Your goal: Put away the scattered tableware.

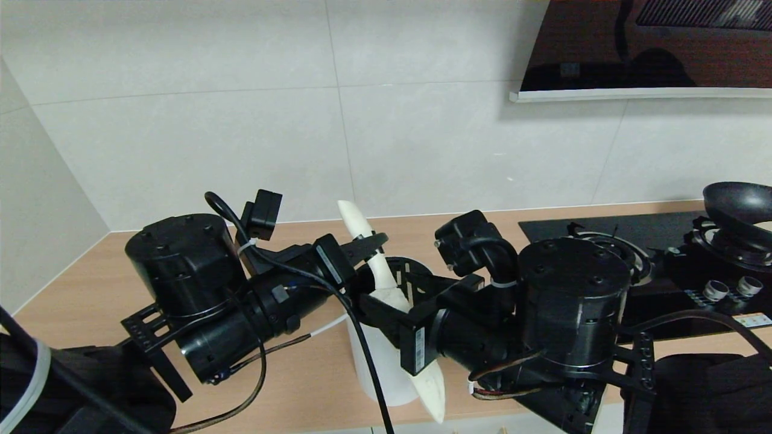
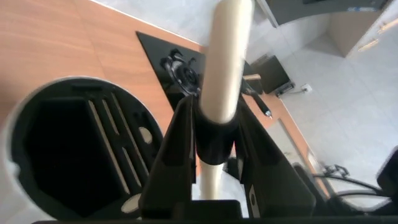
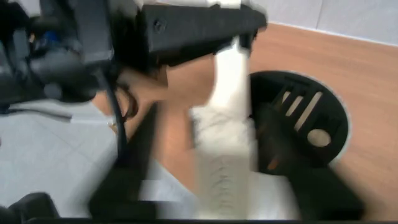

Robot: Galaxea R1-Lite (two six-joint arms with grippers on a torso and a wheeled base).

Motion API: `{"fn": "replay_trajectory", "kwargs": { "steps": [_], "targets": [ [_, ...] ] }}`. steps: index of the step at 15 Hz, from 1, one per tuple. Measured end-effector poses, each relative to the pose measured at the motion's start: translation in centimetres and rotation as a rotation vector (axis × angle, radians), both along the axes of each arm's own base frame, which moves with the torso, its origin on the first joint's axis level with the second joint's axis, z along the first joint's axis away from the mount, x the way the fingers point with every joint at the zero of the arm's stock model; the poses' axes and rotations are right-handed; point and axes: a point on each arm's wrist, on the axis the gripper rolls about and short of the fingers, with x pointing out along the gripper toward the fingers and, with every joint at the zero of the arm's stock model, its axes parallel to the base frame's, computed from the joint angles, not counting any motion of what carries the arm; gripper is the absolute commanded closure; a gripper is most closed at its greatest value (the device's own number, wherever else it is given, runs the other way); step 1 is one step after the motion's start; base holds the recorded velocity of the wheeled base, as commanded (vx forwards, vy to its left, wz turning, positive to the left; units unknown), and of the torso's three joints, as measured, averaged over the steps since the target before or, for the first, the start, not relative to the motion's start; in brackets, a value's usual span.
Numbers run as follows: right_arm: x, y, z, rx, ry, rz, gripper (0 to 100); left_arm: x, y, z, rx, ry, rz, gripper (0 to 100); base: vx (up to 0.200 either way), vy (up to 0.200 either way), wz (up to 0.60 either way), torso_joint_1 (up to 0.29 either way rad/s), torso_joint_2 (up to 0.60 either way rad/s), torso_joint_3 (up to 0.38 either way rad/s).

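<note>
The head camera looks forward and down from above both arms, onto a wooden counter (image 1: 90, 283) against a tiled wall (image 1: 181, 90), with the stove (image 1: 609, 226) at the right. The left wrist camera sits very near: it looks along the left gripper (image 2: 214, 127) into the black top of the holder (image 2: 6, 168), with the stove beyond. The right wrist camera faces the same holder from the opposite side, just as close. All three views share the holder and the white utensil (image 1: 357, 221) — little else.
</note>
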Motion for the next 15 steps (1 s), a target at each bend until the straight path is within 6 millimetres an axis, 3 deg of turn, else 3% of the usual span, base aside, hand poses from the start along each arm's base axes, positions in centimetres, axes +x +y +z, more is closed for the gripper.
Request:
{"fn": "replay_trajectory", "kwargs": {
  "steps": [8,15],
  "targets": [
    [0.3,-0.7,0.6,0.012,-0.011,-0.019,0,-0.1,0.1,0.8,-0.017,-0.023,0.024,100,0.0,0.0,0.0,0.0,0.0,0.0],
    [3.0,-4.7,3.6,0.073,-0.071,-0.149,0,-0.5,1.5,4.5,0.028,-0.026,0.146,100,0.0,0.0,0.0,0.0,0.0,0.0]
  ]
}}
